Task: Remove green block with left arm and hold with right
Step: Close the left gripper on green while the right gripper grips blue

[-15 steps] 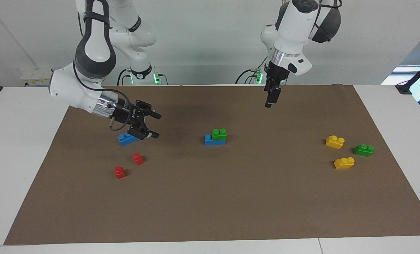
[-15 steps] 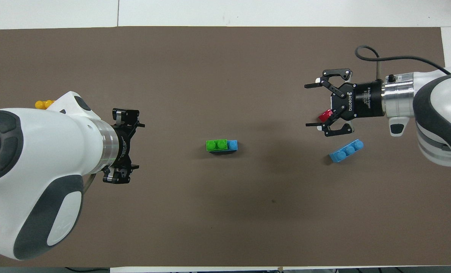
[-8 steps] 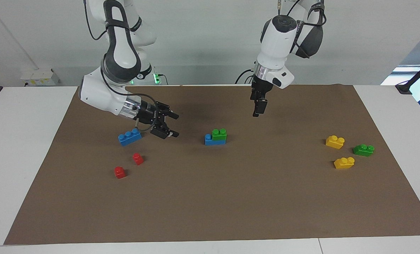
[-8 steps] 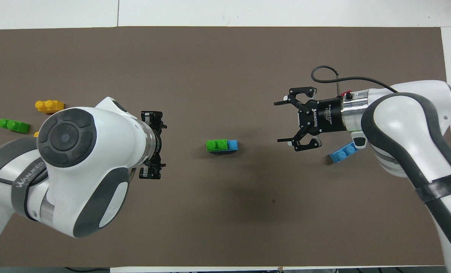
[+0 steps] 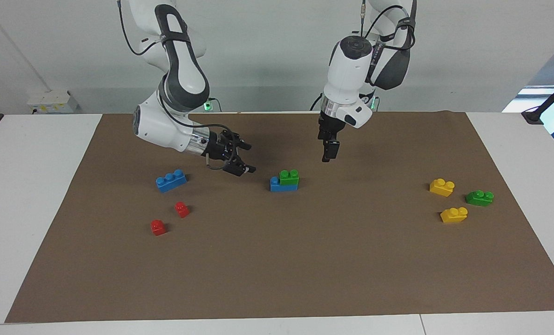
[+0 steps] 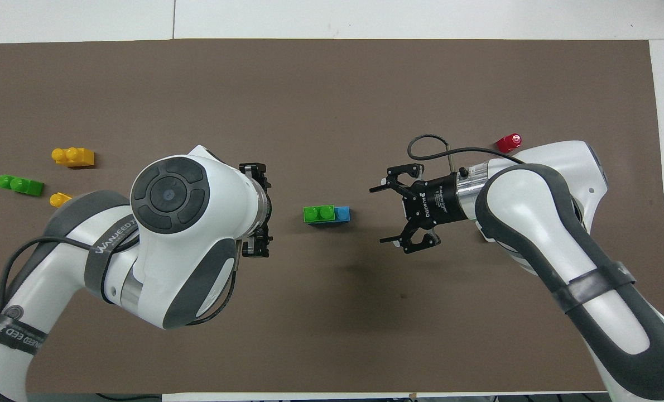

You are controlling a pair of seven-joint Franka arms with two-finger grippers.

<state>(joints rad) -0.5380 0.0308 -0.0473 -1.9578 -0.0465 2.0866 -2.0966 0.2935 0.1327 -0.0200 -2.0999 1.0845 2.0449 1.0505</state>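
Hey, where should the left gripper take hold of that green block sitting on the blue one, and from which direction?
Probably from above: the green block sits on the blue block, so only its upper body is free. Pinch its two long side walls, those facing toward and away from the robots, just below the studs. The open left gripper hangs nearby, while the open right gripper could steady the blue block's exposed end.

The green block (image 5: 289, 177) is sitting on a longer brick (image 5: 282, 184) mid-mat (image 5: 305, 260). It is lying between the two gaping grippers, the right gripper (image 5: 245, 160) and the left gripper (image 5: 327, 153) hanging just beside the stack.
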